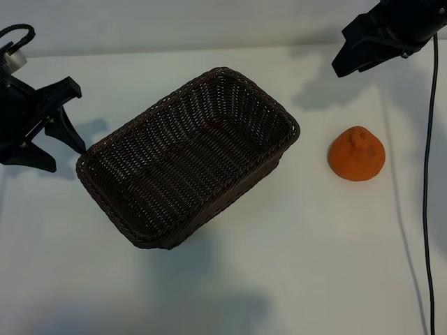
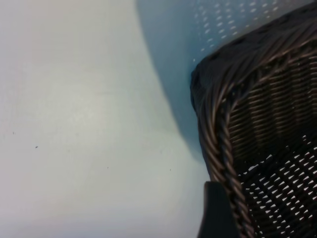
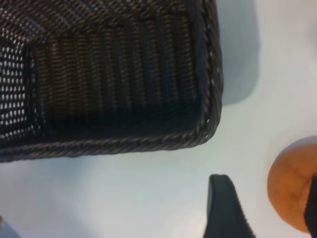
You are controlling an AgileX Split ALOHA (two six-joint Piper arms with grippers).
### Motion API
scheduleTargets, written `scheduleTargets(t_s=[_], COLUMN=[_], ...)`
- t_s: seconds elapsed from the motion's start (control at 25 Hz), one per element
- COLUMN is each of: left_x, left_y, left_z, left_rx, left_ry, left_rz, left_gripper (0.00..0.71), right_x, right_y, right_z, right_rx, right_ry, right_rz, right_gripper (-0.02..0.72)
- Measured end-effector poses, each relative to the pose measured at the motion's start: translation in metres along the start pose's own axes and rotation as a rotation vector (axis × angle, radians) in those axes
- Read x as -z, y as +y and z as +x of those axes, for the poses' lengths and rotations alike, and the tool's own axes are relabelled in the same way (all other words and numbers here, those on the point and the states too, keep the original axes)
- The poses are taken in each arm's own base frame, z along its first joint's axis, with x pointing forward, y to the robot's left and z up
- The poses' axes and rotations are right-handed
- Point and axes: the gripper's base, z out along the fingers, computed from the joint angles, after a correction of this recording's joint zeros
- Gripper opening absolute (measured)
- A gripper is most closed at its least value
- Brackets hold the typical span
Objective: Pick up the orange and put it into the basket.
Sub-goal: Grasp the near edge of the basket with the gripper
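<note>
Basket (image 1: 188,160) mid-worktop (image 1: 293,279), empty; orange (image 1: 357,154) well apart beside it.
Left end effector (image 1: 66,139) spread at basket corner; right end effector (image 3: 262,208) spread, near orange, gripping nothing.

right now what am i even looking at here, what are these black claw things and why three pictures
The black claws are grippers on two robot arms mounted at a white table. One picture looks down from an outside camera; the other two come from cameras on each arm's wrist. On the table lie a dark wicker basket, empty, and an orange to its right. The left gripper is open at the basket's left corner. The right gripper is open near the orange; its wrist picture shows one finger beside the fruit. Nothing is held.
</note>
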Motion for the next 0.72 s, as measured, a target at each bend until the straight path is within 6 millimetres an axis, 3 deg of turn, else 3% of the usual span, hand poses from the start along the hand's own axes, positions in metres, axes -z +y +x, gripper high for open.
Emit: scheduleTargets(t_s=[0.4, 0.72], left_x=[-0.001, -0.015], left_y=[0.0, 0.005], left_z=[-0.003, -0.007], left_rx=[0.001, 0.019], left_ry=[-0.028, -0.028], left_rz=[0.005, -0.003], left_gripper=[0.506, 0.506], right_x=[0.029, 0.03], right_y=[0.015, 0.015], right_z=[-0.022, -0.023], right_rx=[-0.017, -0.025], right_ry=[-0.109, -0.114], right_rz=[-0.026, -0.028], right_gripper=[0.405, 0.405])
